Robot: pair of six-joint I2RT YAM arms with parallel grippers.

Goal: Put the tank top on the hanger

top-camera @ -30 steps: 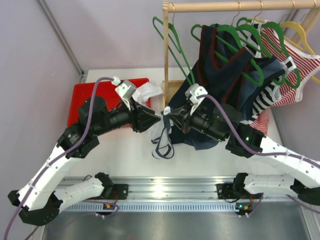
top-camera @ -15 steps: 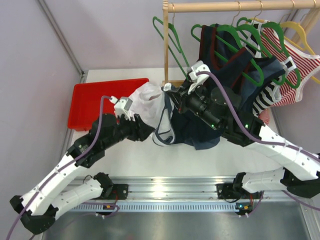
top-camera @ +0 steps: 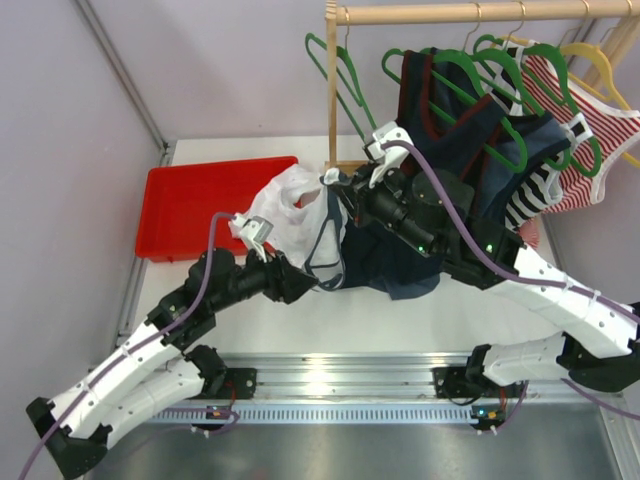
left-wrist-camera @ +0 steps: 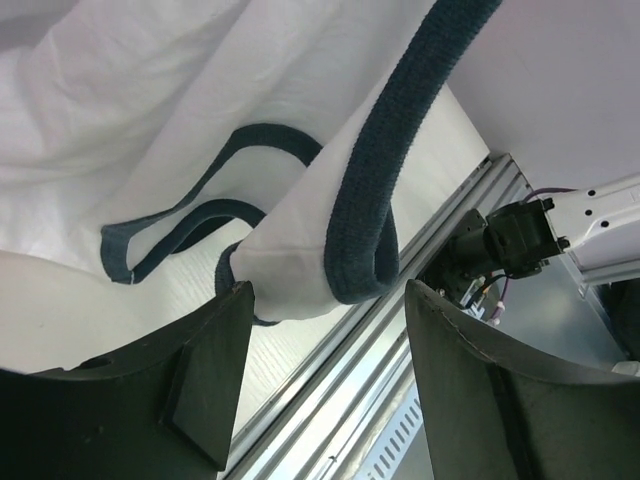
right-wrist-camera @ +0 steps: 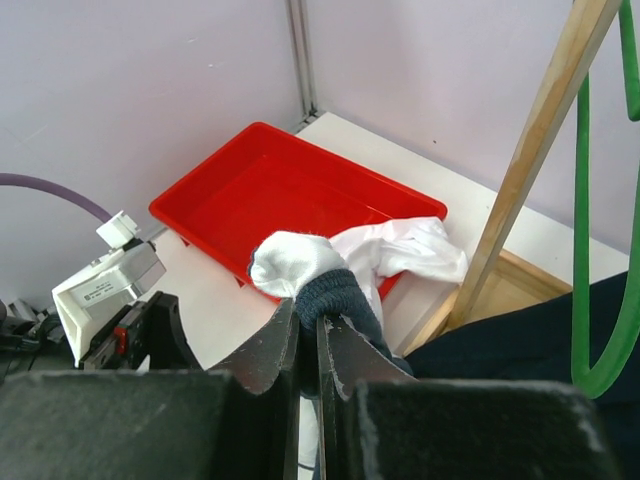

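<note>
White tabletop [top-camera: 400, 325]: right gripper [right-wrist-camera: 308, 330] clamped on tank top [top-camera: 285, 205] at its navy trim, holding it up; left gripper [left-wrist-camera: 325, 300] fingers spread wide, strap loop hanging between them.

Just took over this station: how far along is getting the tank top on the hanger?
Done: the white, navy-trimmed tank top hangs pinched in the shut right gripper. In hand: the open left gripper straddles a strap loop. Left: the thin green plastic hanger on the wooden rail is not yet in the top.
</note>
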